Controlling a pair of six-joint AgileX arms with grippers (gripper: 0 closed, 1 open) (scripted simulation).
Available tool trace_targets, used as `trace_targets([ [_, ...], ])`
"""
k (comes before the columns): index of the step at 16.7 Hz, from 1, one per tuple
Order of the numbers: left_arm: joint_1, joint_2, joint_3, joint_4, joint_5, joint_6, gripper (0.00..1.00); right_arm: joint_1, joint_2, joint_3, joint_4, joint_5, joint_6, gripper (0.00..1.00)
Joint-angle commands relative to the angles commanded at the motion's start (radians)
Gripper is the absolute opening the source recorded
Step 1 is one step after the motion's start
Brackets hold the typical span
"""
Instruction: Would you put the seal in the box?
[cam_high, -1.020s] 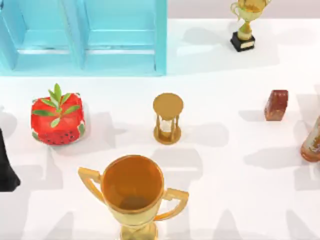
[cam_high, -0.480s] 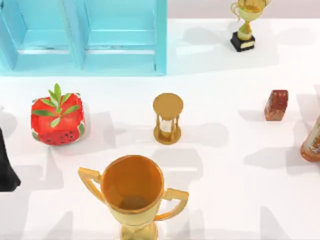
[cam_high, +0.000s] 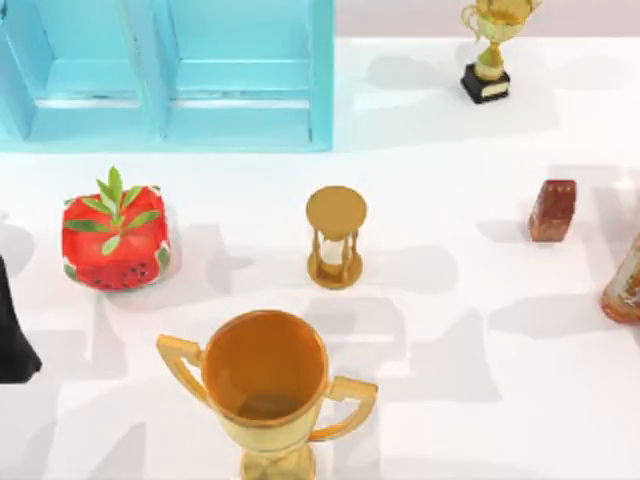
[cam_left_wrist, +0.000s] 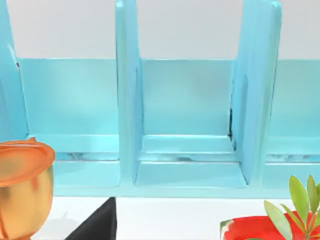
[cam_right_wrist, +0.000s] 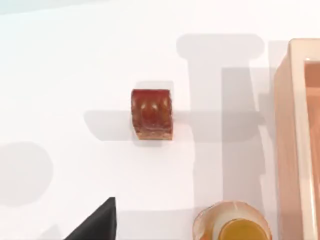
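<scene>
The small reddish-brown marbled stone seal (cam_high: 552, 210) stands where it stood a second ago, on the white table (cam_high: 450, 420) toward its right side, apart from the gold hourglass (cam_high: 335, 238) at the middle. Nothing on the table has moved; only the grey shadows near the right edge have shifted. A pale wooden box wall (cam_right_wrist: 295, 140) shows near the seal. Whether either end effector is apart or together I cannot tell

Bright, even lighting washing white table (cam_high: 470, 140); soft grey shadows lying across it; glossy highlights showing on seal (cam_right_wrist: 152, 113).
</scene>
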Motion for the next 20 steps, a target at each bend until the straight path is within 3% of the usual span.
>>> trace_targets([
  [5,0.000,0.000,0.000,0.000,0.000,0.000,1.00,0.041,0.500,0.436,-0.313,0.005,0.047,1.00],
  [11,0.000,0.000,0.000,0.000,0.000,0.000,1.00,0.074,0.900,0.835,-0.555,0.004,0.089,1.00],
  [20,0.000,0.000,0.000,0.000,0.000,0.000,1.00,0.078,0.994,0.935,-0.612,0.002,0.099,1.00],
])
